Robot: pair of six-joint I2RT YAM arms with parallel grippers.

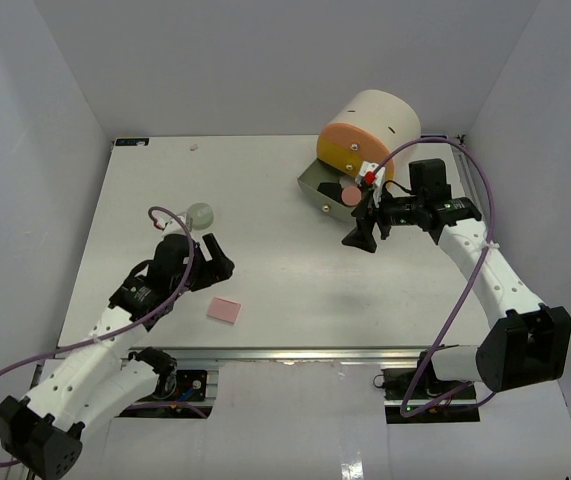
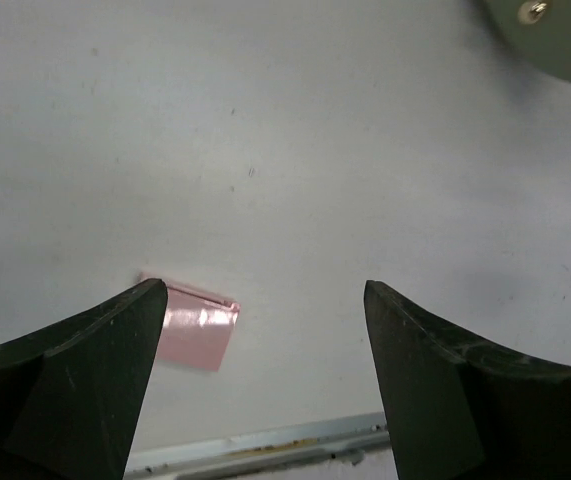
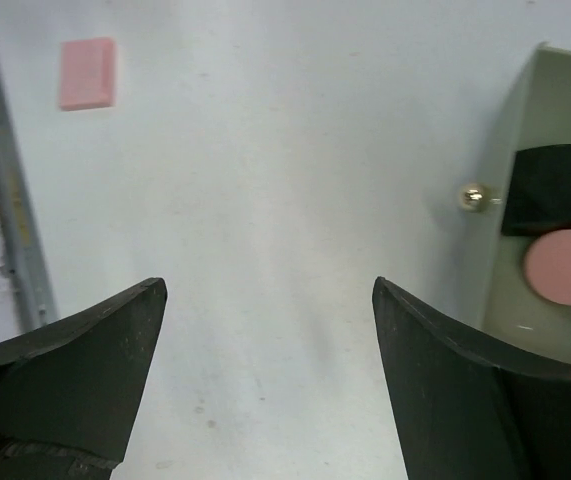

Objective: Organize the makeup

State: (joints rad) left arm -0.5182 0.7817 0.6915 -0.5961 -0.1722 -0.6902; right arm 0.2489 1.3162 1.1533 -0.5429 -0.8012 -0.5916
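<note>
Step in hand, by judgement: fetching the flat pink square [image 1: 223, 310] at lower centre, the left gripper [image 1: 215, 258] spread and empty just above it, the right gripper [image 1: 362, 238] likewise spread beside the open grey drawer [image 1: 311, 187] holding a round pink compact [image 1: 348, 192]; next, lower and close on its thin edges.

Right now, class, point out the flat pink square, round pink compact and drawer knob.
flat pink square [image 1: 223, 310], top view, its centre
round pink compact [image 3: 565, 266], right wrist view, lid centre
drawer knob [image 3: 475, 196], right wrist view, its ball
</note>
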